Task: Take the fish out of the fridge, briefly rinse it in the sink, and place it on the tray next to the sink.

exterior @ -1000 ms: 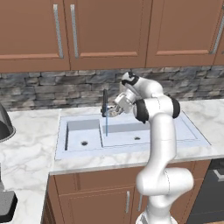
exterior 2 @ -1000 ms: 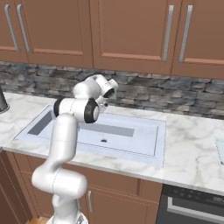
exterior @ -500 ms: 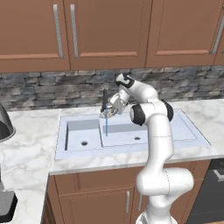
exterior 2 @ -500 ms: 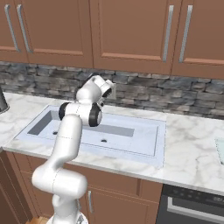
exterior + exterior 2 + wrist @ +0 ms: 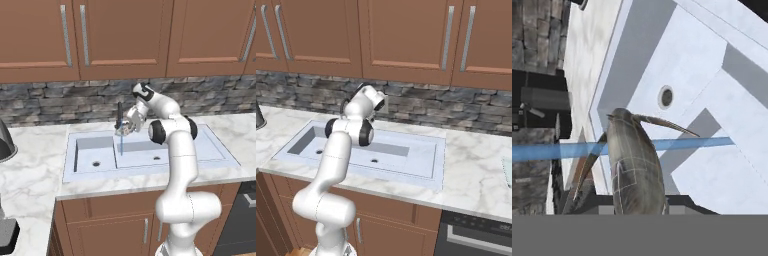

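Grey-tan and slick-looking, the fish (image 5: 634, 165) is sitting clamped in the hand (image 5: 125, 127), whose fingers are pressing together on it as the arm is reaching over the sink (image 5: 200, 147). The hand is hanging above the divider between the two basins, just in front of the thin black faucet (image 5: 119, 114), and a blue stream of water (image 5: 121, 145) is running down past it into the sink. The pale marble desk (image 5: 30, 170) is lying around the basins, under brown wood cabinets (image 5: 120, 37).
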You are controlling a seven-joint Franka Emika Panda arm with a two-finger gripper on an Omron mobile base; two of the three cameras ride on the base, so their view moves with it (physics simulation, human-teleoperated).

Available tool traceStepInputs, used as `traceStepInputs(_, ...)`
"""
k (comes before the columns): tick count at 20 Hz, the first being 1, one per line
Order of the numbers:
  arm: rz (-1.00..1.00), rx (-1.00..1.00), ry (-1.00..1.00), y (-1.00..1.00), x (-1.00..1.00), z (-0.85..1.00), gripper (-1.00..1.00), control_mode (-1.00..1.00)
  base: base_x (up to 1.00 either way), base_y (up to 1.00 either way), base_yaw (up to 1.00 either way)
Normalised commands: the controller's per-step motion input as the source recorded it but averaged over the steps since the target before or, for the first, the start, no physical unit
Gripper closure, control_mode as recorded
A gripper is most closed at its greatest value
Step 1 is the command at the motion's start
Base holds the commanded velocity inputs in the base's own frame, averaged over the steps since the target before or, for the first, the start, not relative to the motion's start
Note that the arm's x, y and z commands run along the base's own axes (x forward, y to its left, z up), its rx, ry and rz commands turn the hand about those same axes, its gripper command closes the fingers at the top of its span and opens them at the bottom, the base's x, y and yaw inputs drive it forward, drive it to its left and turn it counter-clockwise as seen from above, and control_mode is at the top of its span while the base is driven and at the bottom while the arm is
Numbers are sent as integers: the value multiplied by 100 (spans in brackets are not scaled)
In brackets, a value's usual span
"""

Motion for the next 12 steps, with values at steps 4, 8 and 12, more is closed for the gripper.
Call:
traceStepInputs(4,0,0,0,7,-84,0,100,-100,0,0,0)
traceStepInputs(8,0,0,-3,8,-69,0,100,-100,0,0,0)
traceStepInputs(12,0,0,-6,2,-31,0,100,-100,0,0,0)
